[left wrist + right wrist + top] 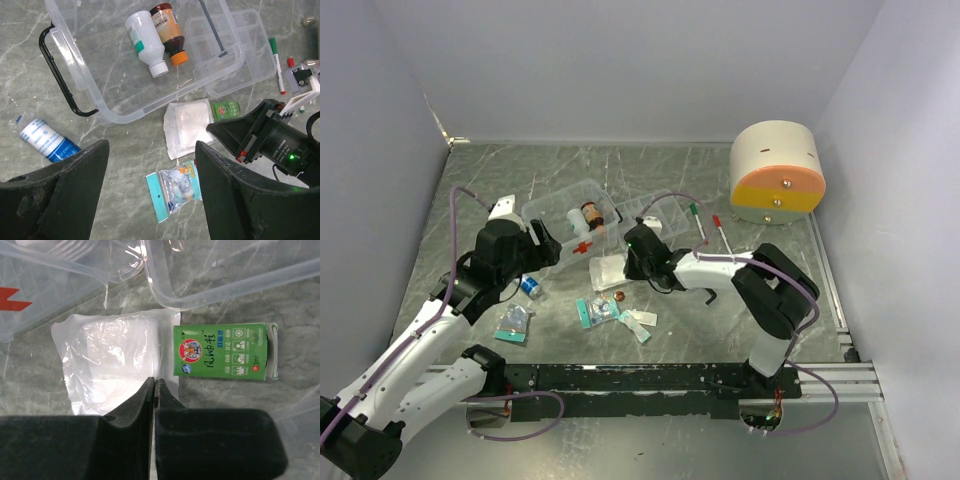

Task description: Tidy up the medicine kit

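Note:
The clear medicine box (555, 205) with a black handle (60, 75) lies open and holds a white bottle (145, 42) and a brown bottle (167, 30). My right gripper (154, 382) is shut on a white gauze packet (110, 365), beside a green carton (220, 357) on the table. In the top view it (634, 260) is at the packet (608, 270), just in front of the box. My left gripper (150, 150) is open and empty above the table. A teal-backed packet (175, 192) lies below, between its fingers, and a blue-and-white bottle (47, 142) lies to their left.
A clear divider tray (665, 212) leans at the box's right side. A green pen (698, 222) and a red pen (722, 237) lie beyond it. Two more teal packets (515, 322) (638, 322) lie near the front. A round cream-and-orange container (777, 172) stands back right.

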Motion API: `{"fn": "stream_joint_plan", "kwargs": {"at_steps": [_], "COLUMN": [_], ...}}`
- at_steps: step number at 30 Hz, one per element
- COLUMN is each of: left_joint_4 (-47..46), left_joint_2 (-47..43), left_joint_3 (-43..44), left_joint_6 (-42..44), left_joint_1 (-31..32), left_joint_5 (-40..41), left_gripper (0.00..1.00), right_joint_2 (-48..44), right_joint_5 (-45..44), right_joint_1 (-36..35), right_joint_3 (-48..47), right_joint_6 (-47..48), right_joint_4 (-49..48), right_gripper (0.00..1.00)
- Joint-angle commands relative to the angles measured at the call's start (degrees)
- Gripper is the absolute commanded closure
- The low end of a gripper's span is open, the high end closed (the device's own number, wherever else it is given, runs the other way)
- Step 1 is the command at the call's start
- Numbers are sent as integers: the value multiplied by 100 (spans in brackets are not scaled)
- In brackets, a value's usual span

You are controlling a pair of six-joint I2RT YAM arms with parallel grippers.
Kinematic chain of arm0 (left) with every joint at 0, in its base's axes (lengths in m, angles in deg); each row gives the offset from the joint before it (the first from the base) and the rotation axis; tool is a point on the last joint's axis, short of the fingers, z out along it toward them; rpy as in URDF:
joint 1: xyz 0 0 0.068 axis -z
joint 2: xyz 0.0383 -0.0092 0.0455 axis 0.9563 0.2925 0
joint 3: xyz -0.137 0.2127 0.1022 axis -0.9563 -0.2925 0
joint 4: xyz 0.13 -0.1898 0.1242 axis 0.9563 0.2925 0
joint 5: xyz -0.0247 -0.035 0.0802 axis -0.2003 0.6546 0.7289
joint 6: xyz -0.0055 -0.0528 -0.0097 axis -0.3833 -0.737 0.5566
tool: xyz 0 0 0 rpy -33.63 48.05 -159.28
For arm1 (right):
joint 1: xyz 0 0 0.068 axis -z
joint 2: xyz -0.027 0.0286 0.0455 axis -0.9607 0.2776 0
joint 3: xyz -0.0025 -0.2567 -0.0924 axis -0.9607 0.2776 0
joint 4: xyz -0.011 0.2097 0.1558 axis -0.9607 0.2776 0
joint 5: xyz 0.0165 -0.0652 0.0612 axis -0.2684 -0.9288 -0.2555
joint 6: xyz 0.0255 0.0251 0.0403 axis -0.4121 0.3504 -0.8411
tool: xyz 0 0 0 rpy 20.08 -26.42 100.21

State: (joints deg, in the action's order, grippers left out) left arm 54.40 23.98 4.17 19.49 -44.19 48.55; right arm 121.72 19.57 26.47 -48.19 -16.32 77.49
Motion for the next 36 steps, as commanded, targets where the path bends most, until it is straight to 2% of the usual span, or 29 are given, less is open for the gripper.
{"fn": "stream_joint_plan", "kwargs": {"at_steps": [1, 9, 15, 21, 27, 32, 36], "left_joint_4": [-397, -589, -882, -546, -66, 125, 303], "left_joint_2": [16, 62, -14, 123, 391, 790, 1108], "left_joint_3": [69, -31, -100, 495, 1079, 1330, 1427], "left_joint_6": [-141, -366, -461, -596, -540, -354, -229], "left_joint_1": [-14, -14, -14, -27, -63, -729, -1107], "left_joint_5": [-246, -344, -208, 174, 805, 357, 241], "left_gripper": [20, 18, 19, 13, 8, 7, 13], "right_joint_2": [-377, -1338, -2344, -3148, -3443, -3390, -3114], "right_joint_5": [-54, 64, -358, -768, -831, -794, -671], "right_joint_1": [-13, -13, -14, -13, -13, -14, -13], "right_joint_3": [209, 599, 892, 829, 482, 176, -157], "right_joint_6": [-8, -55, -5, 126, 323, 430, 499], "right_joint_4": [-13, -135, 35, 272, 314, 158, 54], "right_gripper": [100, 100, 100, 100, 100, 100, 100]}}
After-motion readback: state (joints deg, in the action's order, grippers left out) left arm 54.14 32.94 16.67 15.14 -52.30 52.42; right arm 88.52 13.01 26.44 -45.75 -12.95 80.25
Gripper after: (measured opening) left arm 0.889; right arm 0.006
